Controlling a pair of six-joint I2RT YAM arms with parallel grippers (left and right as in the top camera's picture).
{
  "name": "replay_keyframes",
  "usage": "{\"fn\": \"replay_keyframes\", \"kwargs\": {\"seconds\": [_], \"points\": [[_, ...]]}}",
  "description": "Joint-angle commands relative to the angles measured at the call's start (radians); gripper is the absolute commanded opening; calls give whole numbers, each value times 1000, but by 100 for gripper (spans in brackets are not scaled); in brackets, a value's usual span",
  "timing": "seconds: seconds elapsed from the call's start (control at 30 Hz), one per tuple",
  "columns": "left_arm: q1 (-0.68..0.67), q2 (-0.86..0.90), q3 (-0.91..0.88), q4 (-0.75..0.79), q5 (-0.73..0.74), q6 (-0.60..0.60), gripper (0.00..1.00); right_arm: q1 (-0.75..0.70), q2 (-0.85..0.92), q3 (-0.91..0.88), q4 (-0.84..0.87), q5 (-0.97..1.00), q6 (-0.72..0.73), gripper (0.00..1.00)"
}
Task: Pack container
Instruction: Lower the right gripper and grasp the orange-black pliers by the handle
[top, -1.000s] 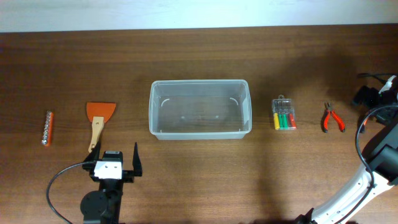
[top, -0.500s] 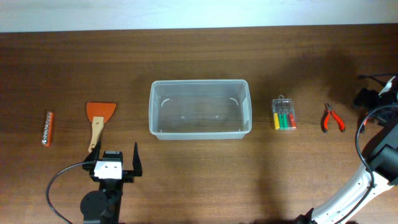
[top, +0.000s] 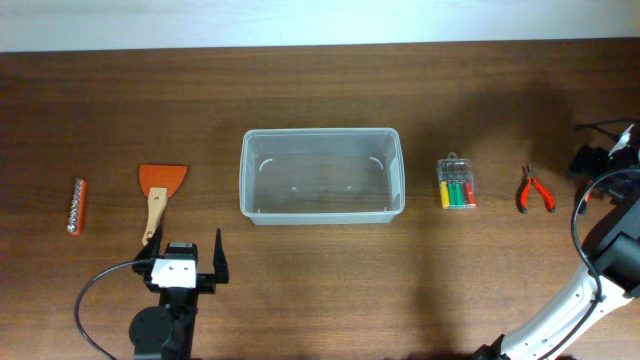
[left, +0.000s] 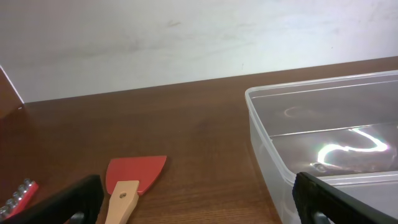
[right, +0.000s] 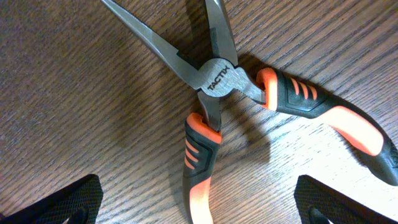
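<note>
Container (top: 321, 189) sits at surface centre. Left claw (left: 193, 208) spread near surface's front edge, just beside scraper (top: 158, 195); right claw (right: 199, 208) spread over pliers (right: 217, 81) near right edge.

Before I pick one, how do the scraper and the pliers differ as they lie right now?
The scraper has a flat orange blade and a pale wooden handle; the pliers have long metal tips and orange-and-black grips. The scraper is one rigid piece, while the pliers lie with handles spread apart. The scraper lies left of the container; the pliers lie far to its right. Both rest flat on the table, outside the container.
</note>
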Motion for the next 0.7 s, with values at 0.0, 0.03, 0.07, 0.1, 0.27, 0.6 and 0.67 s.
{"fn": "replay_keyframes", "kwargs": {"seconds": [0.0,0.03,0.07,0.1,0.27,0.6,0.67], "points": [[5,-8,-6,1,-7,12,99,0,9,21,-7,19,-14,99],[5,-8,-6,1,-7,12,99,0,9,21,-8,20,-17,99],[5,-8,-6,1,-7,12,99,1,9,21,-9,22,-24,99],[5,-8,-6,1,-7,12,99,1,9,21,-10,24,-28,99],[5,-8,-6,1,-7,12,99,14,9,20,-15,48,-53,99],[5,-8,-6,1,-7,12,99,32,26,19,-26,90,-84,99],[5,-8,-6,1,-7,12,99,32,43,19,-37,77,-84,99]]}}
